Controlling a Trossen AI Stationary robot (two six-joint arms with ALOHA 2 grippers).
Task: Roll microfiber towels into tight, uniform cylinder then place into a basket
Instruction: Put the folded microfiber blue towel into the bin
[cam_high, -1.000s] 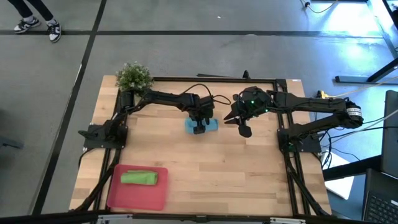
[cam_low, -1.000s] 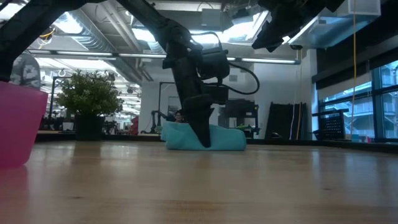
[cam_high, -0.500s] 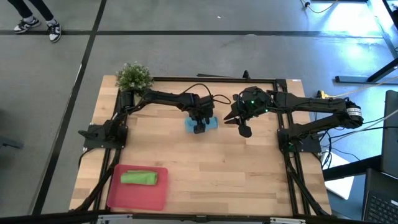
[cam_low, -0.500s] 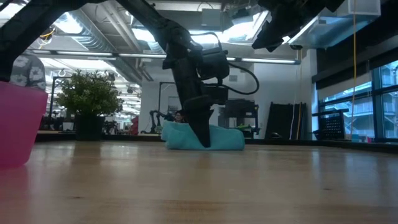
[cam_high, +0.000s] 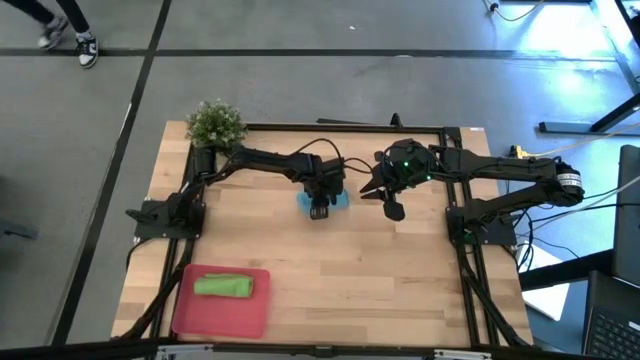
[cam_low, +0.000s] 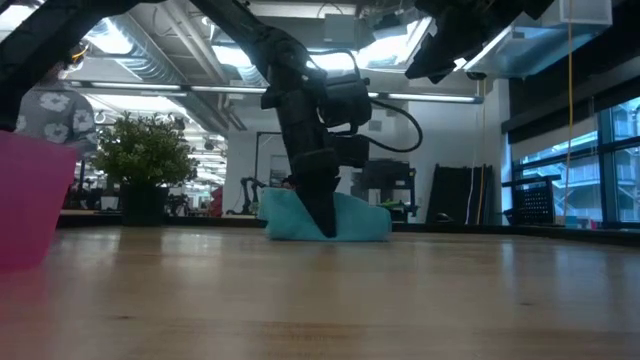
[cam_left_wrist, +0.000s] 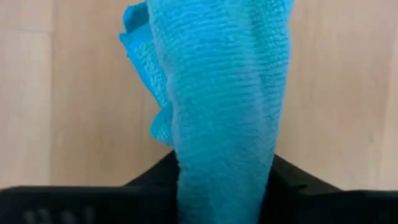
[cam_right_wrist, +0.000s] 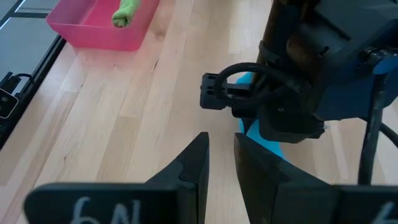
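A: Left claw (cam_high: 319, 210) grips the rolled blue towel (cam_high: 337, 199) mid-desk; the right claw (cam_right_wrist: 219, 163) hovers beside, fingers narrowly parted, empty.

B: Squeeze the roll's middle, lift level toward the basket (cam_high: 185, 313).

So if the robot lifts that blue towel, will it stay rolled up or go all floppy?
Probably floppy: the blue towel looks soft and fuzzy, and a loose flap already sticks out of the roll. It likely sags outside the left hand closing on it. It seems light, and it shouldn't slip.
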